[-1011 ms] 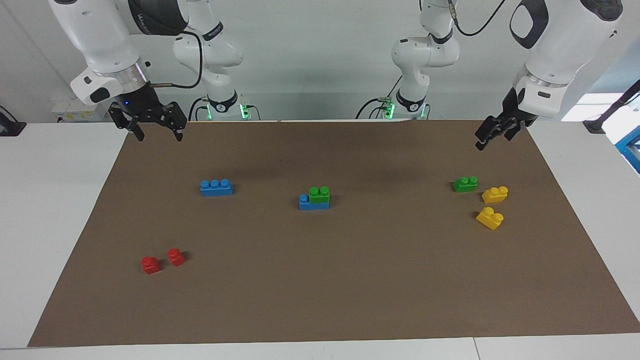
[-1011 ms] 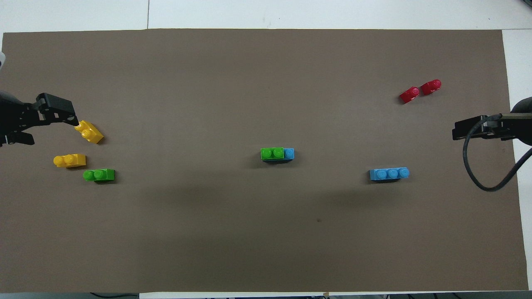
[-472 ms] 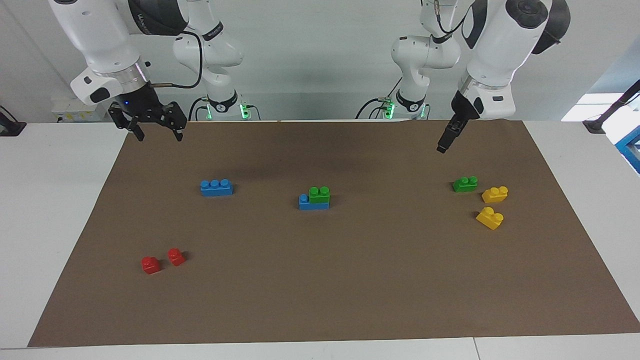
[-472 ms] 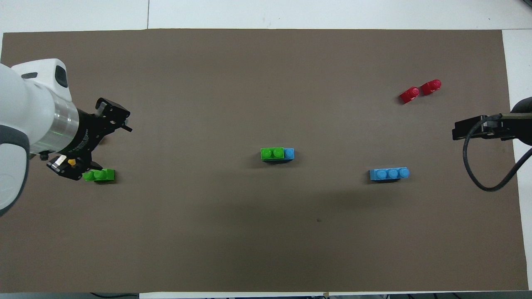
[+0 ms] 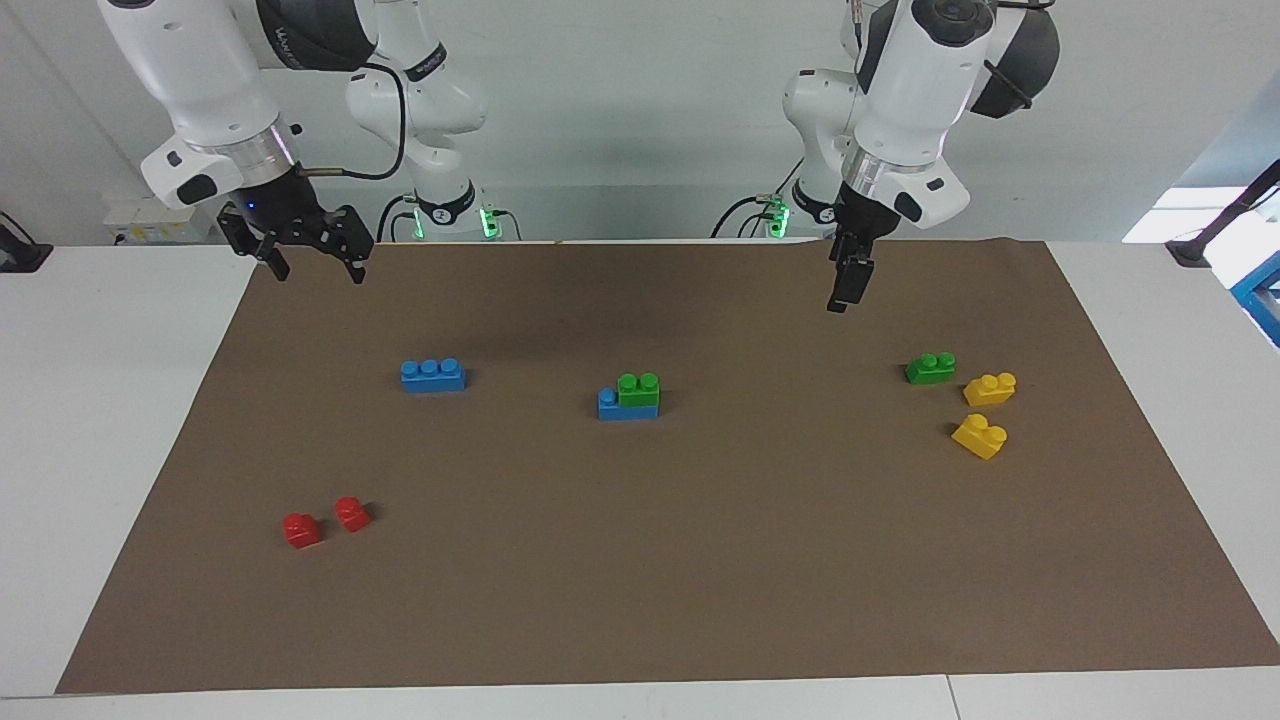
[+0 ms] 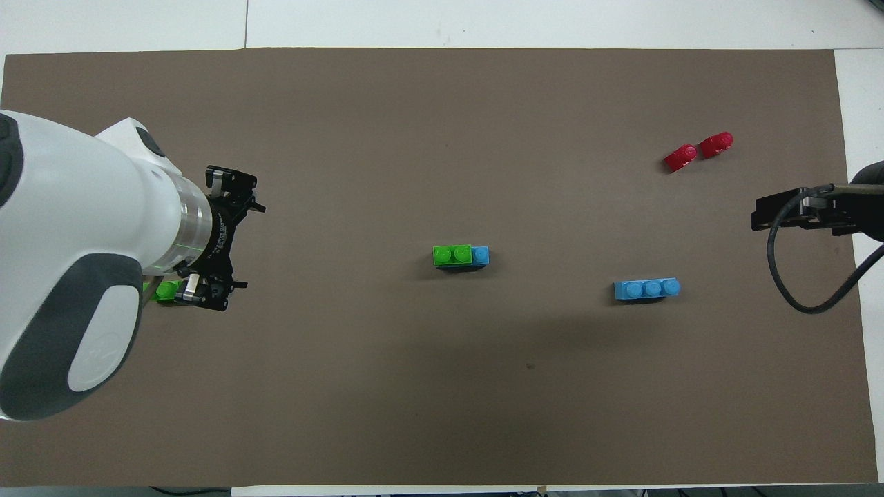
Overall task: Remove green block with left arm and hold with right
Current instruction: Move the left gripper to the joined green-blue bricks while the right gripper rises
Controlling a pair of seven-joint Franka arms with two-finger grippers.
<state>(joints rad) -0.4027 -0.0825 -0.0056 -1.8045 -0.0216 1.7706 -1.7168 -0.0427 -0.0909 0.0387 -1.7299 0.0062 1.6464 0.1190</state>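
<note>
Atop the blue brick (image 5: 612, 406) sits the green block (image 5: 638, 388)

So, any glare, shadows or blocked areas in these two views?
Facing view: even light, a soft dark shadow on the brown mat near the robots. Overhead view: the left arm hides both yellow bricks and most of the loose small green plastic brick; no glare in either.

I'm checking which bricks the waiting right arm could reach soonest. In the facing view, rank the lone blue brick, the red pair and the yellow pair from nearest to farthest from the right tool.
Measured from the right tool, up over the mat's corner:
1. Lone blue brick, toward the right arm's end.
2. Red pair, same end, farther from the robots.
3. Yellow pair, at the left arm's end.
</note>
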